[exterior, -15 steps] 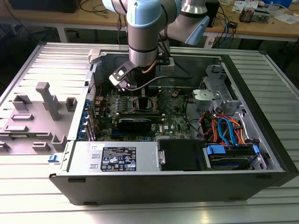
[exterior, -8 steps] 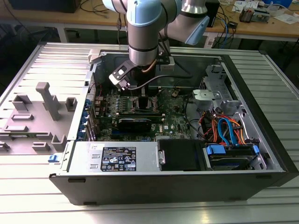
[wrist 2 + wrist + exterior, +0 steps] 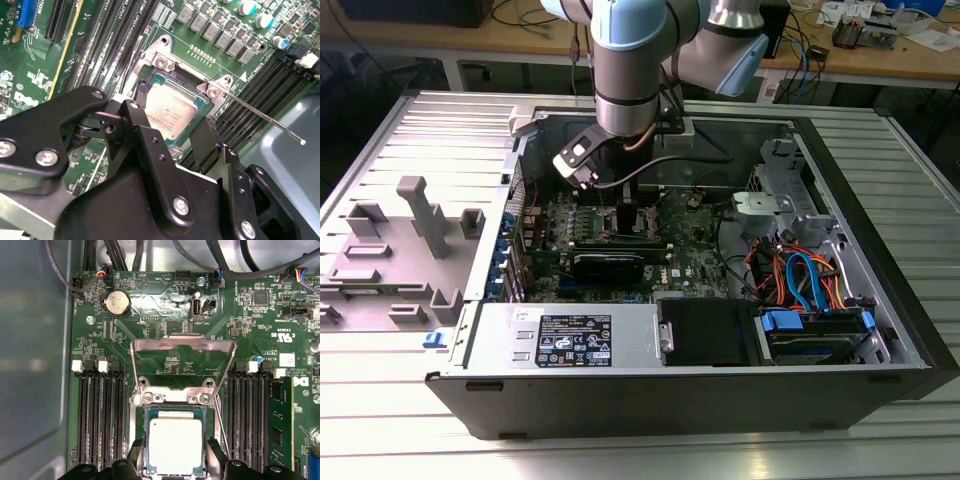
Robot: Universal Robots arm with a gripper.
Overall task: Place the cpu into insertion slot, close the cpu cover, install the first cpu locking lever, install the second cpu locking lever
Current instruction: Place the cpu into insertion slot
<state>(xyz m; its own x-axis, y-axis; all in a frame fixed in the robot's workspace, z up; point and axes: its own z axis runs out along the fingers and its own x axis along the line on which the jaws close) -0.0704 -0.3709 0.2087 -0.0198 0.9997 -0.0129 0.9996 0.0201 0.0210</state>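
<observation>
Seated in the insertion slot (image 3: pixel 175 410) with the cpu cover (image 3: pixel 182 343) swung open, the cpu (image 3: pixel 176 445) lies between the gripper (image 3: pixel 175 460)'s spread, partly cropped fingers in the first wrist view, while in the exterior view the arm (image 3: pixel 630 80) masks it inside an open computer case (image 3: pixel 720 395) on a ribbed metal table (image 3: pixel 410 120).

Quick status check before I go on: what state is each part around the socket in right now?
cpu: lying flat in the insertion slot.
insertion slot: filled, not covered.
cpu cover: swung up, open.
locking lever: released, sticking out free.
tool: down over the cpu; whether it grips cannot be told.
</observation>
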